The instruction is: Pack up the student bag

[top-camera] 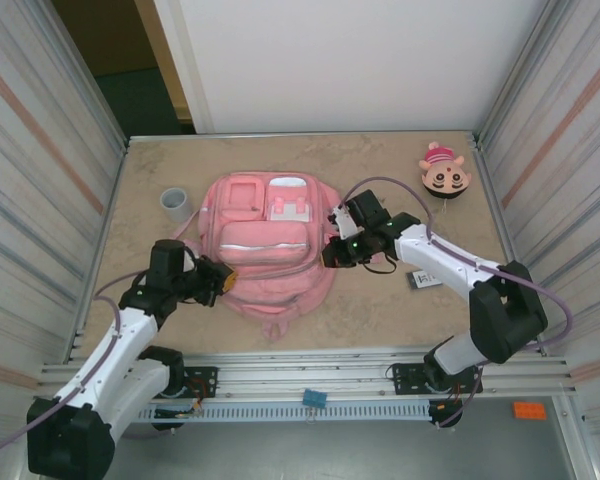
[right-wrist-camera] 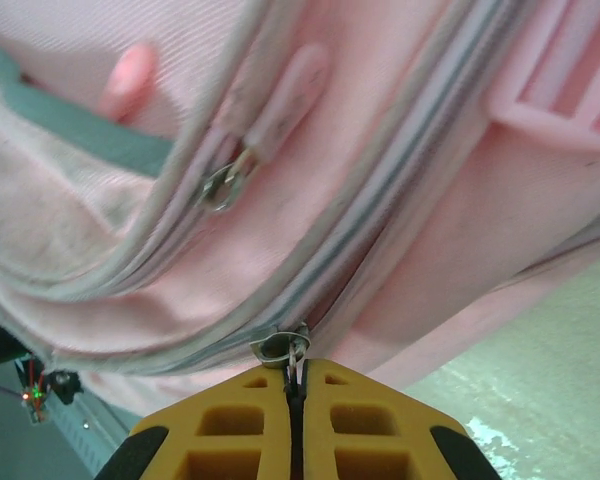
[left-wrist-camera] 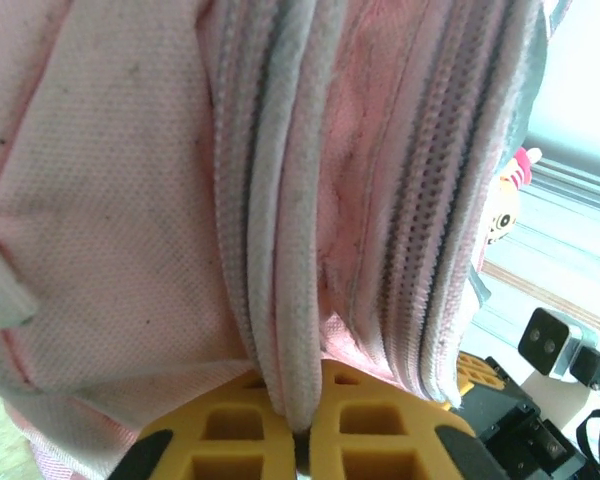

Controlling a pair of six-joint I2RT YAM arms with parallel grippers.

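Right wrist shows the right gripper (right-wrist-camera: pixel 295 388) pinching the zipper pull (right-wrist-camera: pixel 280 348) of the student bag (right-wrist-camera: pixel 400 200), the left gripper (left-wrist-camera: pixel 298 428) clamping its seam (left-wrist-camera: pixel 280 300): unzipping, likely needing a steady pull along the track.

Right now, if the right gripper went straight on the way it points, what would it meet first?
The student bag: the right gripper is shut on a zipper pull at the bag's edge, so it would likely press into the pink fabric behind that zipper.

The student bag (top-camera: pixel 265 245) lies mid-table (top-camera: pixel 380 180); left gripper (top-camera: pixel 225 280) at its left edge, right gripper (top-camera: pixel 330 255) at its right; cylinder (top-camera: pixel 175 205) behind-left, plush toy (top-camera: pixel 444 172) rear right.
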